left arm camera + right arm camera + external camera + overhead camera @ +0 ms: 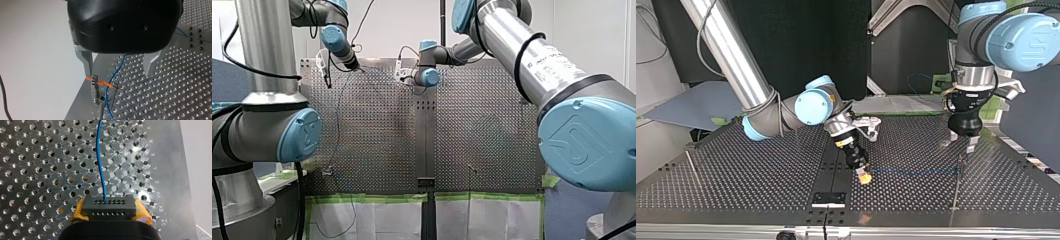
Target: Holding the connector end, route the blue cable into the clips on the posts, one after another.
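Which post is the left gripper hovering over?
The post at the top view's right, reached by the blue cable; the lone post at its left stands apart.

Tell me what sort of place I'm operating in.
Likely a robotics lab test cell: a perforated metal table, a clip post mounted on it, and green tape edging paper sheets along its edge.
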